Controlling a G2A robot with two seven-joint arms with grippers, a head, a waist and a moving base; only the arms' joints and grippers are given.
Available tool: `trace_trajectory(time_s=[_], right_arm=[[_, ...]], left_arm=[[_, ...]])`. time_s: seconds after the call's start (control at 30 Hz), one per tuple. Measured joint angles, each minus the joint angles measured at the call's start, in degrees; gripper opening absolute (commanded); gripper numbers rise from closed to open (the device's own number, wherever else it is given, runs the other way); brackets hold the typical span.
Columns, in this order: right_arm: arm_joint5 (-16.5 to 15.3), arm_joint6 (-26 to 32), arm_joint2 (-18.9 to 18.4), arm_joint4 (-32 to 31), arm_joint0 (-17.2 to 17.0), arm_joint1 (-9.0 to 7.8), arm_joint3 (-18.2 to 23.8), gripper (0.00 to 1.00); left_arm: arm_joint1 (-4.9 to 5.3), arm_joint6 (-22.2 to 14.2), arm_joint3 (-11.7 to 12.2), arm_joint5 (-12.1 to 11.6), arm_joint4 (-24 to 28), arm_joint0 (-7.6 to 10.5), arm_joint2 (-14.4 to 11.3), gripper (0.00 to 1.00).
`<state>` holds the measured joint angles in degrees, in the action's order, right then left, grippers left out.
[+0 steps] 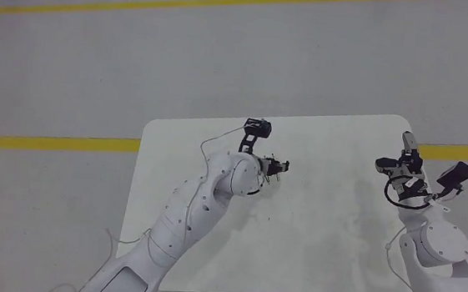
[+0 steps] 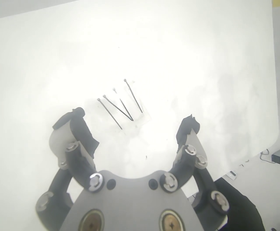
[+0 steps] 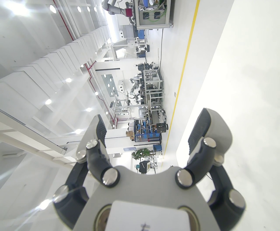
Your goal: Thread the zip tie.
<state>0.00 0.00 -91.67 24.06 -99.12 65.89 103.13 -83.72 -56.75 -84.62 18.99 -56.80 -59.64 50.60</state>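
table (image 1: 325,254): bears four zip ties (image 2: 118,108) lying side by side, two meeting at one end, the other two apart.
left gripper (image 2: 133,116): above the table's middle, toward its left half, with the zip ties just ahead of it.
right gripper (image 1: 407,149): over the table's right edge near the far corner, well apart from the left gripper.

One zip tie (image 2: 126,110) seems partly lost against the bright table (image 2: 196,65).
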Motion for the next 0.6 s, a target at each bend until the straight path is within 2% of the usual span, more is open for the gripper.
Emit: trace_trajectory(time_s=[0.13, 0.27, 0.47, 0.6], right_arm=[[0.0, 0.0, 0.0, 0.0, 0.0, 0.00, 0.0, 1.00], [0.0, 0.0, 0.0, 0.0, 0.0, 0.00, 0.0, 1.00], [0.0, 0.0, 0.0, 0.0, 0.0, 0.00, 0.0, 1.00], [0.0, 0.0, 0.0, 0.0, 0.0, 0.00, 0.0, 1.00]], left_arm=[[-0.81, -1.2, 1.1, 0.5, 1.2, 0.90, -1.8, 1.00], [-2.24, -3.2, 3.8, 0.5, 0.8, 1.99, -3.5, 1.00], [-4.43, -3.8, 6.8, 0.5, 1.2, 2.35, -1.6, 1.00], [-4.50, -3.7, 7.0, 0.5, 1.0, 2.38, -1.4, 1.00]])
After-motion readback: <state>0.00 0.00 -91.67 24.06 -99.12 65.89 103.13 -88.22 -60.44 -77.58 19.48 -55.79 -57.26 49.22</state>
